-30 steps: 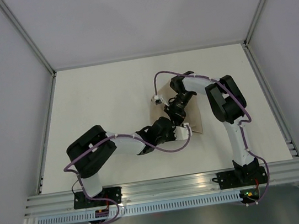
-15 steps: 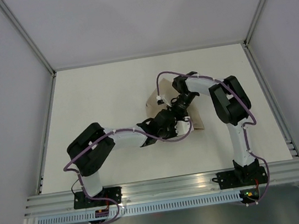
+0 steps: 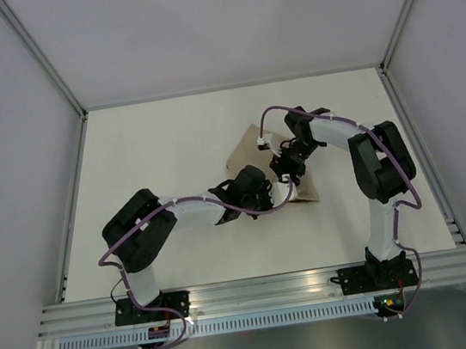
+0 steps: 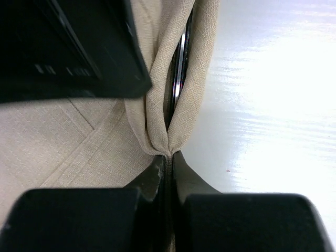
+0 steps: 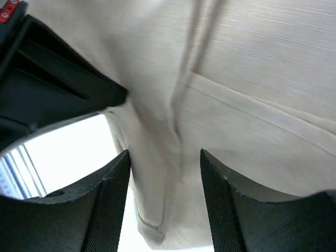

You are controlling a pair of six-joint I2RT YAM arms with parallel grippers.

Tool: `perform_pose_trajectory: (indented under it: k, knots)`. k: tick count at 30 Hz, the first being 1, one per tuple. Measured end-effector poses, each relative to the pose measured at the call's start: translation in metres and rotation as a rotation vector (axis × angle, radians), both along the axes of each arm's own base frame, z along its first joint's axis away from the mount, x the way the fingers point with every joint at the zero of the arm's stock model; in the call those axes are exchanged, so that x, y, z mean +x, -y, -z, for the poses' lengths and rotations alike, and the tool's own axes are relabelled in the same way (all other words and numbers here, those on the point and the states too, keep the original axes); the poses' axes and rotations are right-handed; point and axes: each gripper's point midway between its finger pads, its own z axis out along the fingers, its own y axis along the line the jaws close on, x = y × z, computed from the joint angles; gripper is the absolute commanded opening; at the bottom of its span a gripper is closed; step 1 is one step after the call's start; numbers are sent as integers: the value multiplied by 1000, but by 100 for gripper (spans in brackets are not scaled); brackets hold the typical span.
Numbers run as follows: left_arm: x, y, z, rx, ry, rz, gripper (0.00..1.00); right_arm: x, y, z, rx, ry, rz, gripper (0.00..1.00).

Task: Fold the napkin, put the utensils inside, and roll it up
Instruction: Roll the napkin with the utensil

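Note:
The tan napkin (image 3: 245,148) lies folded in the middle of the table, half hidden under both grippers. My left gripper (image 3: 263,189) is shut on a raised fold of the napkin (image 4: 169,153) at its near edge. A dark, shiny utensil (image 4: 180,63) shows inside that fold. My right gripper (image 3: 289,169) hovers right behind it, open. Its fingers (image 5: 110,199) straddle the rolled napkin edge (image 5: 157,173) without pinching it. The left gripper's black body (image 5: 47,89) fills the upper left of the right wrist view.
The white table (image 3: 160,150) stretches to the left and far side of the napkin. Metal frame rails (image 3: 72,206) run along both sides. In the left wrist view, bare table (image 4: 273,105) lies to the right of the fold.
The left gripper has closed on the napkin's edge fold. The right gripper has opened and let go, and its arm swung to the right. The napkin turned slightly.

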Motion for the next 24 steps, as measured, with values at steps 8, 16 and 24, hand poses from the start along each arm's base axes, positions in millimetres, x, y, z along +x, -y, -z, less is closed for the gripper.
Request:
perform_pose_trajectory:
  k: [8,16,24]
  knots:
    - [1,-4,-1,-76,-120,-11,2,35,32,-22,50,125,161,61]
    - [2,-17,0,-162,-349,-20,2,33,46,-42,96,280,197,61]
    - [6,-18,1,-251,-635,-13,2,16,51,-56,122,443,153,63]
